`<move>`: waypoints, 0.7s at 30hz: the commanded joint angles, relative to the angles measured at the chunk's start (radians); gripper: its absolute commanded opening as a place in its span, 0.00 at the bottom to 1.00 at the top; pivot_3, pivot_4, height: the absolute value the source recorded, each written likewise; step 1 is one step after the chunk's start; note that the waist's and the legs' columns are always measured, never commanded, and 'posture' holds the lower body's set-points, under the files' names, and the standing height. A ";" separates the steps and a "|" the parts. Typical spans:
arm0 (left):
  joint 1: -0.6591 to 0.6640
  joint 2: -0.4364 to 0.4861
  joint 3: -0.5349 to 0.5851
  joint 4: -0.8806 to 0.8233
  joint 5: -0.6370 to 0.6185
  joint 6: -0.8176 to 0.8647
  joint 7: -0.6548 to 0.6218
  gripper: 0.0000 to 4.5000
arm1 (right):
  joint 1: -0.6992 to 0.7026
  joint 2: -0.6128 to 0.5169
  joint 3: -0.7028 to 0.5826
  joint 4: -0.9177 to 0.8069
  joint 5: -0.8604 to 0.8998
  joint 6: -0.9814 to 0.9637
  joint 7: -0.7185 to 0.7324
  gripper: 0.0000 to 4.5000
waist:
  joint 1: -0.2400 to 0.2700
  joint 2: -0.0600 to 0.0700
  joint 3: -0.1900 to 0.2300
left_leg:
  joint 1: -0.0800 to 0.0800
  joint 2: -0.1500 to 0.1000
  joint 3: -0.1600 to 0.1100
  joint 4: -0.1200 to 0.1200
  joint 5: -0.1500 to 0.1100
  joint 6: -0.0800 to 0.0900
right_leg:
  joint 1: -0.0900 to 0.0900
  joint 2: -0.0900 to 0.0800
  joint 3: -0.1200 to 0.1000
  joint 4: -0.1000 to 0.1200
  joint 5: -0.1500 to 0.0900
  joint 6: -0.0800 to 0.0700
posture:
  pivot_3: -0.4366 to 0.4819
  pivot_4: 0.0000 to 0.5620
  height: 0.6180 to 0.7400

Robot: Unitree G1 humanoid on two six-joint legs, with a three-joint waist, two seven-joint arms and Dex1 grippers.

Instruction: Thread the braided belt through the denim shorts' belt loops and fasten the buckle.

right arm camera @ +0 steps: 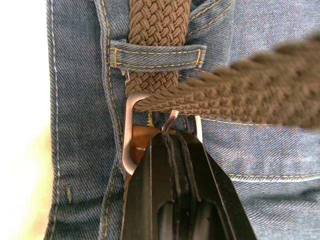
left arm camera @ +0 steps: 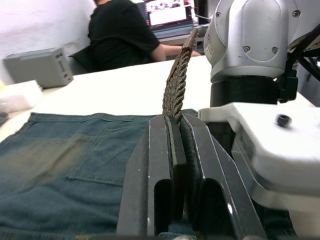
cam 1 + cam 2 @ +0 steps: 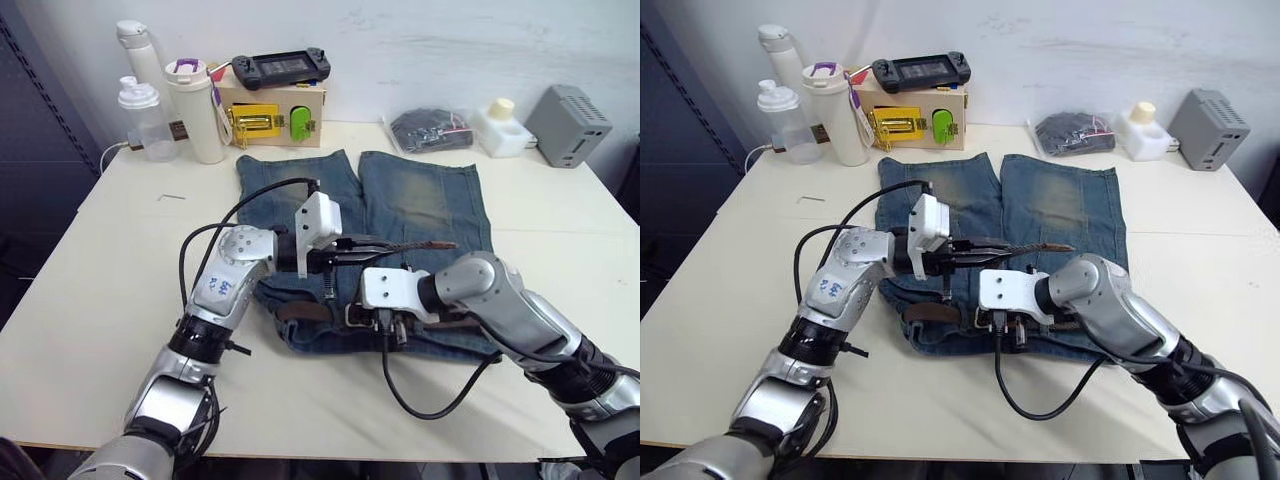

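With the braided belt (image 1: 159,30) already under a belt loop (image 1: 157,52) on the denim shorts (image 3: 420,200) at table centre, fastening is underway: the left gripper (image 2: 175,145) clamps the belt's free end, the right gripper (image 1: 172,142) apparently pinches the buckle (image 1: 131,135) prong, which next needs seating through the weave.

Cream table (image 3: 120,330) against white wall (image 3: 450,40). Dark panel (image 3: 30,150) left of table. Beyond table's right side, seated person (image 2: 122,37) at laptop (image 2: 167,12).
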 commanded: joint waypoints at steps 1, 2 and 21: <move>-0.119 -0.048 0.024 0.043 -0.016 -0.097 -0.043 0.00 | 0.139 0.035 0.279 0.136 -0.034 0.034 0.072 0.02 | 0.000 -0.001 -0.001 | 0.001 0.001 0.000 -0.003 0.001 -0.001 | 0.004 0.001 -0.001 -0.003 0.000 0.000 | 0.48 0.27 0.22; -0.144 -0.061 0.020 0.079 -0.012 -0.112 -0.060 0.00 | 0.144 0.039 0.281 0.135 -0.045 0.031 0.076 0.02 | -0.001 0.000 -0.002 | 0.003 0.002 0.000 -0.005 0.001 -0.002 | 0.006 0.002 -0.001 -0.005 0.001 0.002 | 0.48 0.27 0.22; -0.515 -0.294 0.062 0.578 0.050 -0.358 -0.191 0.00 | 0.203 0.062 0.282 0.109 -0.132 0.008 0.140 0.02 | 0.007 0.003 -0.005 | 0.019 0.013 -0.004 -0.019 0.000 -0.008 | 0.023 0.013 -0.005 -0.024 0.004 0.007 | 0.48 0.27 0.22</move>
